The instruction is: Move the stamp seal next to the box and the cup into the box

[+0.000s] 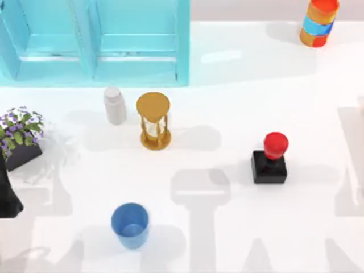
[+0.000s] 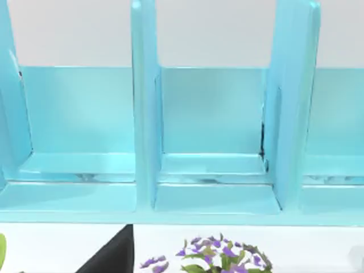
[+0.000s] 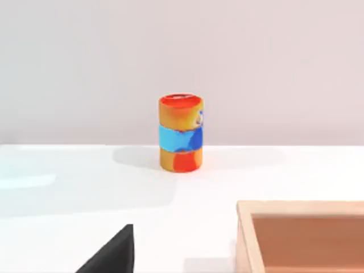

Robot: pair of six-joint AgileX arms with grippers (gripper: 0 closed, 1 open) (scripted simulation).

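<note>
Nothing gripped yet; either gripper's finger state cannot tell.

Cup [image 1: 130,225] upright near table's [image 1: 227,239] front edge, left of centre, empty. Grasp its rim from above, keep it level.

Stamp seal [image 1: 271,158] upright right of centre: take red knob.

Wooden box [image 3: 301,236] in right wrist view, inside looks empty.

Blue shelf [image 1: 94,42] at far-left corner, compartments bare.

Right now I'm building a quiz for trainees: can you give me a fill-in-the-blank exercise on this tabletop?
1. The round knob on the black square stamp seal is ____.
2. The small blue tapered cup stands ____, mouth up.
3. Right beside the golden-brown hourglass stands a white ____.
4. The striped cylinder has a ____ middle band.

Missing words: red; upright; bottle; blue
</note>
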